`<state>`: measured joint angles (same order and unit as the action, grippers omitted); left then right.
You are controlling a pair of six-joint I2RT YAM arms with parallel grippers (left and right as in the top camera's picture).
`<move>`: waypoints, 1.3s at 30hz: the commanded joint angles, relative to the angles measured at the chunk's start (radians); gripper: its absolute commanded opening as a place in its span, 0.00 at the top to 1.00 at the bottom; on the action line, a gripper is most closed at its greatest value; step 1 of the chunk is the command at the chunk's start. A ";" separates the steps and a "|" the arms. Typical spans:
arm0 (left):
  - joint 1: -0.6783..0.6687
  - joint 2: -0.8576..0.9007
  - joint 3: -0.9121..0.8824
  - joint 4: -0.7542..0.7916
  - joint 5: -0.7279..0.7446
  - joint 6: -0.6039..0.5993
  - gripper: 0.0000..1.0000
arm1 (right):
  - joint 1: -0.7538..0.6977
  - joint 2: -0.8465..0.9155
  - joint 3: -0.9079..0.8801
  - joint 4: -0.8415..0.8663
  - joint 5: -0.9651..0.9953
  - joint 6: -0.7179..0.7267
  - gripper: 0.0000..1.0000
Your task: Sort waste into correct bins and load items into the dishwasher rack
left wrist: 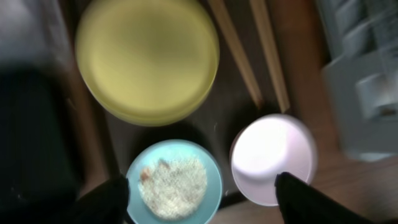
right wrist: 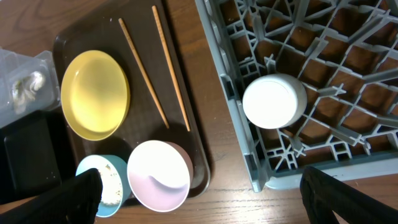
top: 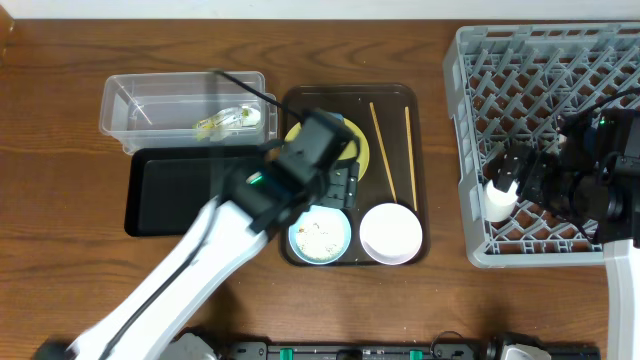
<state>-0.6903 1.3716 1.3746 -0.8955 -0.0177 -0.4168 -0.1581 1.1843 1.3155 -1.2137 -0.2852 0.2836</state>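
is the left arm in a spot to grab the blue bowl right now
Not yet. The left claw is open but still high above the blue bowl, a finger to each side, and nothing covers it. The pink bowl sits close beside it and may crowd one finger.

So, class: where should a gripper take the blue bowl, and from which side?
Its rim, from straight above, one finger inside and one outside. The blue bowl sits upright with rice in it, and the plate and pink bowl crowd its sides.
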 commanded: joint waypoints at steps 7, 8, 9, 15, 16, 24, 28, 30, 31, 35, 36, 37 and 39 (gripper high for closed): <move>0.000 -0.263 0.027 -0.099 -0.080 0.031 0.15 | 0.015 -0.004 0.012 -0.002 -0.011 -0.011 0.01; 0.000 -0.274 0.027 -0.101 -0.080 0.031 0.14 | 0.015 -0.004 0.012 -0.002 -0.011 -0.011 0.01; 0.000 -0.291 0.027 -0.121 -0.082 0.038 0.14 | 0.015 -0.004 0.012 -0.002 -0.011 -0.011 0.01; 0.000 -0.323 0.027 -0.166 -0.094 0.050 0.08 | 0.015 -0.004 0.012 -0.002 -0.011 -0.011 0.01; 0.000 -0.323 0.027 -0.165 -0.100 0.050 0.08 | 0.015 -0.004 0.012 -0.002 -0.010 -0.011 0.01; 0.000 -0.312 0.027 -0.162 -0.095 0.043 0.08 | 0.015 -0.004 0.012 -0.002 -0.011 -0.011 0.01; -0.001 -0.308 0.027 -0.142 -0.014 -0.033 0.08 | 0.015 -0.004 0.012 -0.002 -0.011 -0.011 0.01; -0.001 -0.301 0.018 -0.106 0.010 -0.033 0.08 | 0.015 -0.004 0.012 -0.002 -0.011 -0.011 0.01; -0.002 -0.289 0.010 -0.090 0.010 -0.033 0.08 | 0.015 -0.004 0.012 -0.002 -0.011 -0.011 0.01; -0.002 -0.172 -0.027 -0.052 0.009 -0.080 0.11 | 0.015 -0.004 0.012 -0.002 -0.011 -0.011 0.01; -0.002 -0.125 -0.027 -0.053 0.010 -0.126 0.14 | 0.015 -0.004 0.012 -0.002 -0.011 -0.011 0.01; -0.003 -0.082 -0.027 -0.054 0.010 -0.163 0.17 | 0.015 -0.004 0.012 -0.002 -0.011 -0.011 0.01; -0.011 0.016 -0.027 -0.053 0.010 -0.239 0.24 | 0.015 -0.004 0.012 -0.002 -0.011 -0.011 0.01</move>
<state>-0.6914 1.2663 1.3731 -0.9432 -0.0212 -0.5301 -0.1581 1.1843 1.3155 -1.2140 -0.2852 0.2836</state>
